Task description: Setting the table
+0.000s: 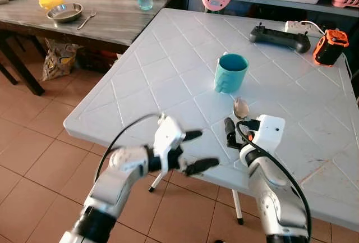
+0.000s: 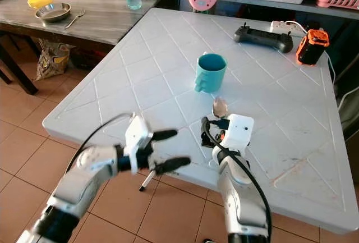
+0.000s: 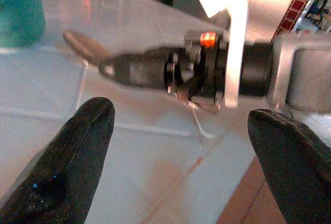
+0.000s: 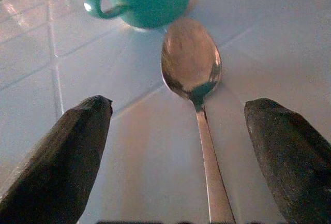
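Steel spoon [image 4: 192,69] lying centre frame between wide-open right pincer [image 4: 181,162] fingers; lowering straight, closing on handle; left pincer [image 1: 196,150] gaping too.

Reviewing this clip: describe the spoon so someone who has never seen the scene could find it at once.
Start at the white plastic table and find the teal mug near its middle. Just nearer the robot lies the spoon, bowl toward the mug, handle running back between the open fingers of the right pincer. It is the only shiny metal piece on this table.
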Robot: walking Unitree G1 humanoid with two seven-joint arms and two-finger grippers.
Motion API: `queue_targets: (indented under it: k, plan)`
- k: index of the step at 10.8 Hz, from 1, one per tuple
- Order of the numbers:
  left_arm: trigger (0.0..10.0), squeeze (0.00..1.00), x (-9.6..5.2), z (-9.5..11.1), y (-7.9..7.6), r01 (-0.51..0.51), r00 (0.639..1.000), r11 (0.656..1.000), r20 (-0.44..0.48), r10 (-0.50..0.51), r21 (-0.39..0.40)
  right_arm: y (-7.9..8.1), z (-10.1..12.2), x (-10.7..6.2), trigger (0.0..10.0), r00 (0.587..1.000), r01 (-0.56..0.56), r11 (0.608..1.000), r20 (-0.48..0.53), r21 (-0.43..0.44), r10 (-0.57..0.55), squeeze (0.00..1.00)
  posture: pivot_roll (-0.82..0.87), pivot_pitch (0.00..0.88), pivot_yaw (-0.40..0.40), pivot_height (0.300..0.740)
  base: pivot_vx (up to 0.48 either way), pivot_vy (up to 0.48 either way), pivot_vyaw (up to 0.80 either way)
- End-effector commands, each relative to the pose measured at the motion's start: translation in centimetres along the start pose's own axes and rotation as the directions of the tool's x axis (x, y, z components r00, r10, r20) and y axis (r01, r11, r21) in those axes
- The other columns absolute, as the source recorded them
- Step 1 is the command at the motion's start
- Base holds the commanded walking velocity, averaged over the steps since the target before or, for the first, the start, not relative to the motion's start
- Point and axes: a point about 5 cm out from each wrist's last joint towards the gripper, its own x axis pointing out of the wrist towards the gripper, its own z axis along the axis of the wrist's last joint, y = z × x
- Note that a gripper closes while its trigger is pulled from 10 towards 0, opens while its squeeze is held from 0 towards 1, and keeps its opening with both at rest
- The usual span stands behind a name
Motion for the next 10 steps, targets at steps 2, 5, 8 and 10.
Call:
queue_targets:
  k: [2, 5, 8, 10]
  plan:
    - [10.0, 0.00, 0.0, -0.1, 0.2, -0.012, 1.000, 1.000, -0.002, 0.012, -0.002, 0.1, -0.3, 0.3, 10.0, 0.999, 0.005, 0.997, -0.038, 0.073, -0.002, 0.00, -0.02, 0.140, 0.053, 0.740, 0.000, 0.000, 0.00]
    - [10.0, 0.00, 0.0, -0.3, -0.2, -0.008, 1.000, 1.000, -0.002, 0.008, -0.007, 1.1, -1.3, 0.3, 5.3, 0.990, -0.042, 0.997, -0.132, 0.064, 0.050, 0.00, -0.02, 0.140, 0.050, 0.740, 0.000, 0.000, 0.00]
    - [10.0, 0.00, 0.1, -0.3, -0.2, -0.009, 1.000, 1.000, -0.001, 0.009, -0.007, 1.8, -2.1, -0.6, 10.0, 0.984, -0.039, 0.999, -0.177, -0.004, 0.037, 0.00, -0.02, 0.138, 0.048, 0.740, 0.000, 0.000, 0.00]
    - [10.0, 0.00, 0.1, -0.4, -0.4, -0.004, 1.000, 1.000, -0.005, 0.004, -0.010, 1.7, -3.3, -1.6, 9.1, 0.973, -0.017, 1.000, -0.229, -0.015, 0.013, 0.00, -0.02, 0.139, 0.049, 0.740, 0.000, 0.000, 0.00]
